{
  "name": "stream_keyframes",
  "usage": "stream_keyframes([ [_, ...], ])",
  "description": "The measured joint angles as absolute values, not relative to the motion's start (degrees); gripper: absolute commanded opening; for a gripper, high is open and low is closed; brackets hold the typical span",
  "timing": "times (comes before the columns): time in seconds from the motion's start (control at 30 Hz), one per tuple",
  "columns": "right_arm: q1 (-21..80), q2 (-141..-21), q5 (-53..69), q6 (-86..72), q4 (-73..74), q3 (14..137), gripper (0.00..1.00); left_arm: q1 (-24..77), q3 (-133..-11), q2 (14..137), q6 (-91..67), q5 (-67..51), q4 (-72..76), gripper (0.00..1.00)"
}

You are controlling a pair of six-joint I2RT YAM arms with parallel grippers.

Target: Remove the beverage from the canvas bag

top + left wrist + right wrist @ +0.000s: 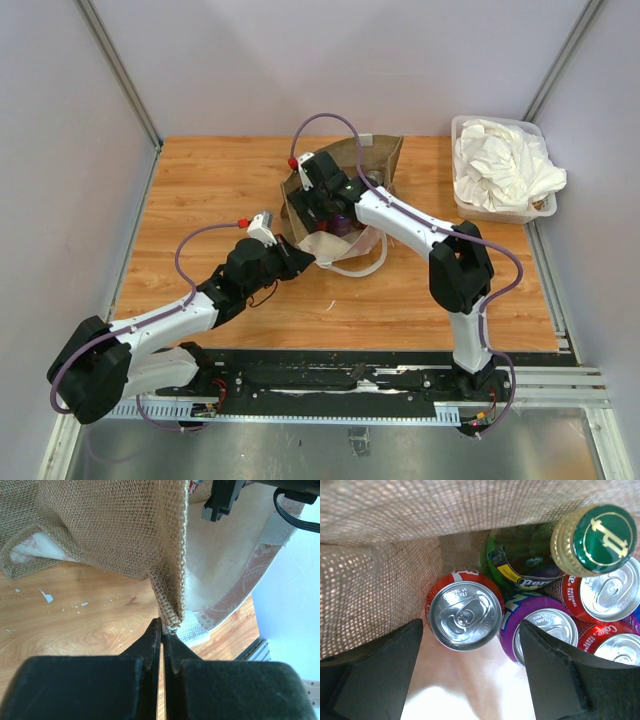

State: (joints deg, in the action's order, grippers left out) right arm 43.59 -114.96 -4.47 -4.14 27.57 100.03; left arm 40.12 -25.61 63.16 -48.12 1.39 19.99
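Observation:
The tan canvas bag stands at mid-table with white handles; its burlap wall fills the left wrist view. My left gripper is shut on the bag's rim corner. My right gripper is open inside the bag, above the drinks. A red can stands between and just beyond its fingers. A purple can is partly under the right finger. A green bottle with a green cap and more red cans stand behind.
A clear plastic bin of white cloths sits at the table's back right. The bag's white handle loop hangs over the wood in front of the bag. Grey walls enclose the table.

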Motion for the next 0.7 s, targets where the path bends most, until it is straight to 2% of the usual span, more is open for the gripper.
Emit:
stream_keyframes([
  [0.7,44.14,-116.95,-6.72,-2.44,29.98,103.35,0.78,40.12,-25.63,63.42,-48.31,1.69,20.03,0.03],
])
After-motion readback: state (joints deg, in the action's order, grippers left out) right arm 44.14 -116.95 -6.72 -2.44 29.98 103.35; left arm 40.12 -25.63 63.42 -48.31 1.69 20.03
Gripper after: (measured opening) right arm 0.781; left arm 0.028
